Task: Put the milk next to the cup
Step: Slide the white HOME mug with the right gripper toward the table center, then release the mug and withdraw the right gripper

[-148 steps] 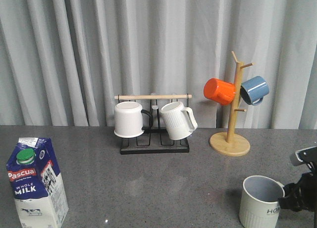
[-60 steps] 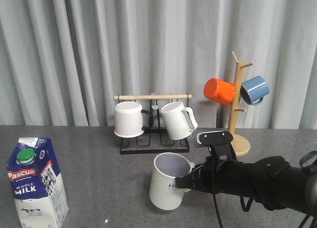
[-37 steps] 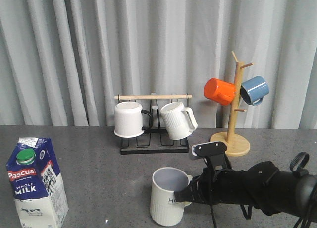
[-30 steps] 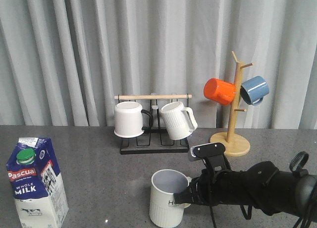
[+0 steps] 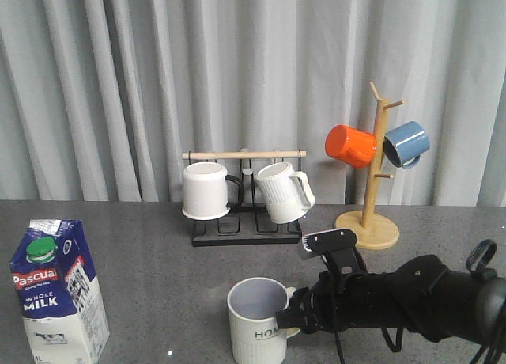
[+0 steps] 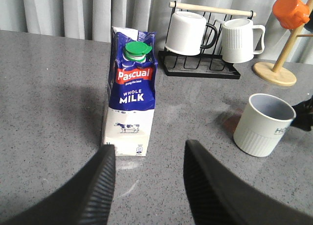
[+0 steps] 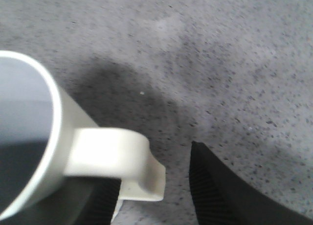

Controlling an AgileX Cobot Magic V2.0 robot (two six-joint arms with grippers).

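Note:
The milk (image 5: 59, 297), a blue-and-white carton with a green cap, stands upright at the table's front left. It also shows in the left wrist view (image 6: 129, 100). My left gripper (image 6: 148, 147) is open and empty, well above the table and back from the carton. The cup (image 5: 257, 320), a pale ribbed "HOME" mug, stands upright on the table at front centre and also shows in the left wrist view (image 6: 264, 124). My right gripper (image 5: 288, 316) is at its handle. In the right wrist view the cup's handle (image 7: 115, 161) lies between the parted jaws of the right gripper (image 7: 155, 195), with a gap to one finger.
A black wire rack (image 5: 247, 231) with a plain white mug (image 5: 205, 190) and a ribbed white mug (image 5: 283, 191) stands behind the cup. A wooden mug tree (image 5: 368, 229) with an orange mug (image 5: 349, 145) and a blue mug (image 5: 406, 143) is at back right. Grey curtain behind.
My right arm carried the cup from the front right leftward to front centre and set it down upright. The jaws have parted from its handle. The milk and left gripper have not moved.

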